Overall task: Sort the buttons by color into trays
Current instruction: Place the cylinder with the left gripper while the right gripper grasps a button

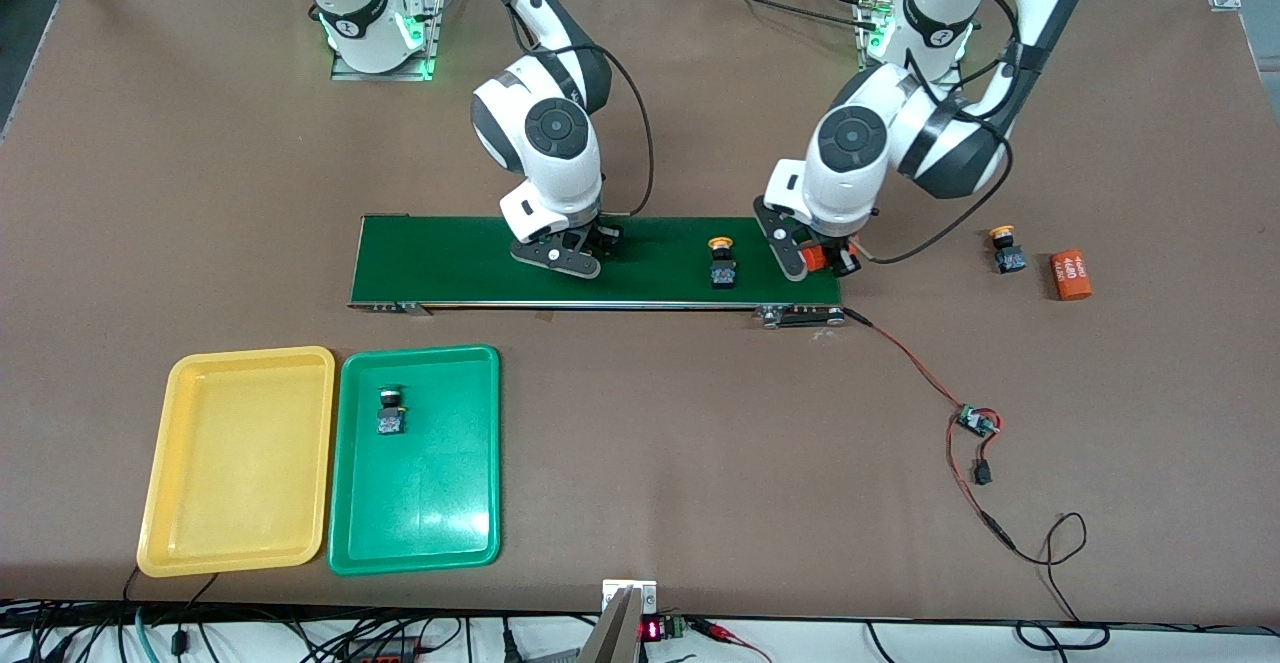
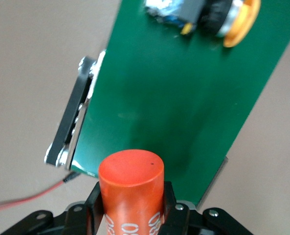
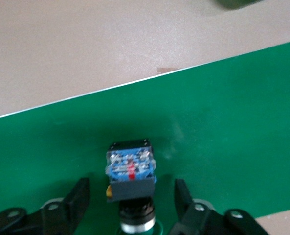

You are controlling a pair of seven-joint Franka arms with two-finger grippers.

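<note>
Glossy plastic trays (image 1: 418, 543) (matt table (image 1: 700, 463))

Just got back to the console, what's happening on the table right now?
The right tool is down on the conveyor belt, its fingers either side of a button but not yet closed on it. The left tool holds an orange cylinder over the belt's end, near a yellow button lying on the belt. One green button sits in the green tray; the yellow tray holds nothing. Another yellow button lies off the belt beside a second orange cylinder.
</note>
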